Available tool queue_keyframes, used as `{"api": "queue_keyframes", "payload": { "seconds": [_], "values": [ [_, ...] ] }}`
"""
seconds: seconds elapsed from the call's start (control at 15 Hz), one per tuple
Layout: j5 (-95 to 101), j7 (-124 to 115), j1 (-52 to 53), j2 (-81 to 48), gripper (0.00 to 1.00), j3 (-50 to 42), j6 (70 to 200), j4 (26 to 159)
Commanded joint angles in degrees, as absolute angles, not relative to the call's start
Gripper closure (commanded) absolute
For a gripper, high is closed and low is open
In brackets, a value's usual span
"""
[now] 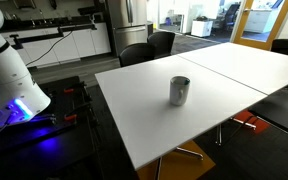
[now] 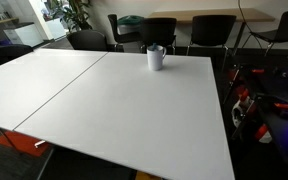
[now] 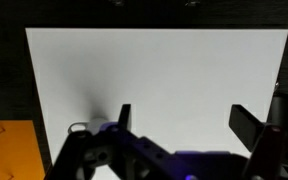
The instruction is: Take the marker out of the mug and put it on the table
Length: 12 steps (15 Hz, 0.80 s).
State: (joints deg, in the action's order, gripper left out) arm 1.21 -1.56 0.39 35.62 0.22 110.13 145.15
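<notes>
The gripper, spread wide, hangs well apart from the mug, which stands upright mid-frame on the worktop. The marker's lean is too small to tell.

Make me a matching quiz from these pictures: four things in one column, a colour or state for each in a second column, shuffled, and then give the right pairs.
Column one:
1. mug
2. table
3. chairs
4. pincer

Column two:
a. open, fingers apart
b. white
c. black
d. white, standing upright

Right pairs: 1-d, 2-b, 3-c, 4-a.
</notes>
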Motion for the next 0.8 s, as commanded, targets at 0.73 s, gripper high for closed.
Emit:
{"api": "queue_keyframes", "payload": {
  "seconds": [0.73],
  "values": [
    [0.95, -4.11, -0.71, 34.41, 0.00, 0.54, 113.83, 144.25]
  ]
}}
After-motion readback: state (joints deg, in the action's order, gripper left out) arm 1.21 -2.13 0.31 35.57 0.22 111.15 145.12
